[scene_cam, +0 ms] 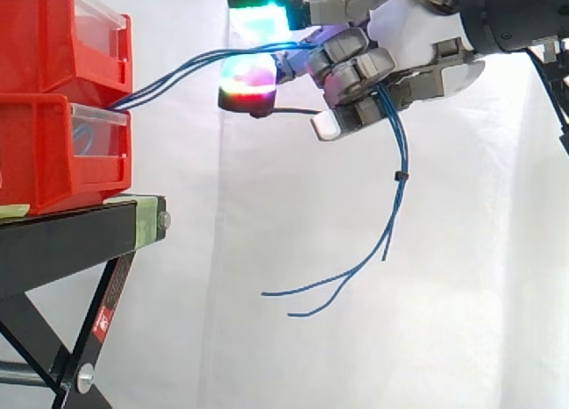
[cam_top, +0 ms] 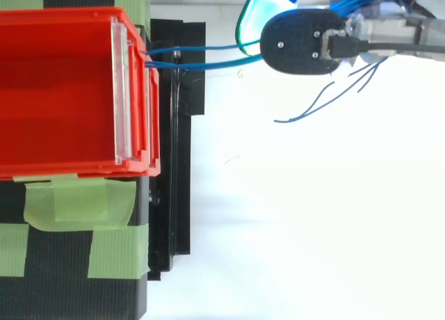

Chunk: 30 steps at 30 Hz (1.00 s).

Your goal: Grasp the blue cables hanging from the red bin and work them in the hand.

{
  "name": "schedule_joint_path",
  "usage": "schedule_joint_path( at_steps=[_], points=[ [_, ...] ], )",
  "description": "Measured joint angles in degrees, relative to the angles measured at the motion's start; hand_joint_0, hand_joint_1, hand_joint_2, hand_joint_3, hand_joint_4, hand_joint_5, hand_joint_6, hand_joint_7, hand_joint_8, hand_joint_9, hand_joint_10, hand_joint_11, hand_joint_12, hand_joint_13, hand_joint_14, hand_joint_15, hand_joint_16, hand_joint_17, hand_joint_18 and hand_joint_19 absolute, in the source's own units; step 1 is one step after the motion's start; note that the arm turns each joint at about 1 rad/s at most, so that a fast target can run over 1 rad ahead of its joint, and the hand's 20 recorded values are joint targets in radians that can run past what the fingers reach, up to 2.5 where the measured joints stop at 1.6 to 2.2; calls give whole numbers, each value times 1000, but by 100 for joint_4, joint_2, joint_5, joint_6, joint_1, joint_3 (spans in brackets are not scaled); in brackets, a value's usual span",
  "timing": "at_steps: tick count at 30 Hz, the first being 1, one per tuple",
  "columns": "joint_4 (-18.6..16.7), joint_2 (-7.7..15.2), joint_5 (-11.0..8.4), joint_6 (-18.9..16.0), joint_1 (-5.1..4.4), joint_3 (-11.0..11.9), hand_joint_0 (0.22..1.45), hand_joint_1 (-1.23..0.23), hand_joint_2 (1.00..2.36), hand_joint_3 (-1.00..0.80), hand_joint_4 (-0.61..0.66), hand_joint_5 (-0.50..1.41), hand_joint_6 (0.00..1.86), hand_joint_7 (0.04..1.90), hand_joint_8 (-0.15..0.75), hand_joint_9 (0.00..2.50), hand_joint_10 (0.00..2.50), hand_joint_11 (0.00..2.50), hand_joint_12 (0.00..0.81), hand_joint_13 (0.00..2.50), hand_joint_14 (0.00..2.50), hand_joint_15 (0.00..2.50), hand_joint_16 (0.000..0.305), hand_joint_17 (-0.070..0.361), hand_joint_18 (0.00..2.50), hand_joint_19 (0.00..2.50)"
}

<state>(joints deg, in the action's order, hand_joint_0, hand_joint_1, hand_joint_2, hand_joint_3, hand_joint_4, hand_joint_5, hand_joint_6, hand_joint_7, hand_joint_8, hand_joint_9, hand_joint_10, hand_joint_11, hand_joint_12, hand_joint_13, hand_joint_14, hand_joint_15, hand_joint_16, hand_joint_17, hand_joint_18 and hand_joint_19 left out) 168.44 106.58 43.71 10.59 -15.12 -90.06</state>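
Hand [scene_cam: 404, 36] w/ fingers [scene_cam: 351, 67] clenched round blue cables [scene_cam: 398, 160], right of 2 stacked red bins [scene_cam: 44, 151] on black stand [scene_cam: 71, 236]; cables stretch from the lower one, ends dangle below hand.

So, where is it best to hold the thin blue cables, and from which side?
Probably above the small black tie, where the thin blue cables run bundled; below it they splay. Come from the side away from the red plastic bins, as the robot hand does.

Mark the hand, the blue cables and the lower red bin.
hand [scene_cam: 404, 31]: side view, white palm.
blue cables [scene_cam: 401, 164]: side view, stretch hanging under the hand.
lower red bin [scene_cam: 44, 151]: side view, side wall.
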Motion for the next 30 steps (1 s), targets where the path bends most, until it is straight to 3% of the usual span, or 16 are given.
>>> schedule_joint_path(
  at_steps=[10, 18, 30],
  points=[
    [107, -3, -6, -408, -72, 1, 810, -700, 1013, -614, 260, 239, 81, 1398, 457, 501, 2500, 2500, 586, 875, 2500, 1934, 58, 130, 1005, 740],
    [190, 1, -19, -569, -105, -1, 855, -691, 1017, -531, 270, 183, 337, 1292, 448, 506, 2500, 2500, 570, 868, 2500, 1879, 55, 123, 998, 742],
    [207, 3, -20, -569, -112, -1, 822, -614, 1011, -736, 270, 206, 409, 1266, 453, 583, 2500, 2500, 567, 924, 2500, 1873, 55, 124, 1055, 746]
  ],
)
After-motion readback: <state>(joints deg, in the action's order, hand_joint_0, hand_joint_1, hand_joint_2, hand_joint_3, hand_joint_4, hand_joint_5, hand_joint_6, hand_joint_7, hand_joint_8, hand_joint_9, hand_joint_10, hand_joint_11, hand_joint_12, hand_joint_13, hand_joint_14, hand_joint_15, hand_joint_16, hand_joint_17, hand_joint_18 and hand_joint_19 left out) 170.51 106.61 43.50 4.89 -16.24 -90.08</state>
